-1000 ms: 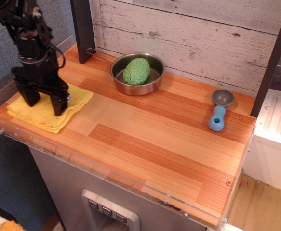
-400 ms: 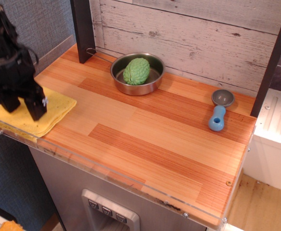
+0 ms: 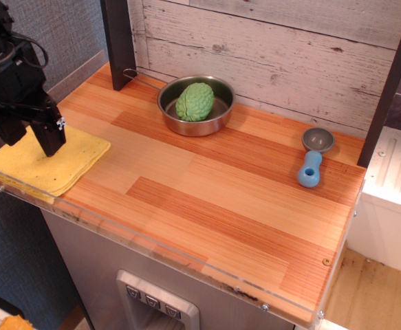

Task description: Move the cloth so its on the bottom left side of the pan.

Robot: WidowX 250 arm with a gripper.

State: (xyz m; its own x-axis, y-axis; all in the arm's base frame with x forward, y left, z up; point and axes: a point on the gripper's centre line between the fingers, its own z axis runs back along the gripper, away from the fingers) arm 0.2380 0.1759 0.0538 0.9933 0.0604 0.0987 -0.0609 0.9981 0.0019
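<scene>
The yellow cloth [image 3: 52, 165] lies flat at the front left corner of the wooden counter, to the lower left of the pan. The round steel pan [image 3: 195, 105] sits at the back middle with a green bumpy fruit [image 3: 194, 101] in it. My black gripper [image 3: 29, 144] hangs just above the cloth's back part, fingers apart and pointing down, holding nothing. Part of the cloth is hidden behind the gripper.
A small grey scoop with a blue handle [image 3: 311, 159] lies at the right. A dark post [image 3: 120, 42] stands at the back left. A clear plastic lip [image 3: 152, 240] runs along the counter's front edge. A wood-plank wall backs the counter.
The cloth slid left to the counter's front left corner with the gripper. The gripper then rose slightly off the cloth, which stays flat.
</scene>
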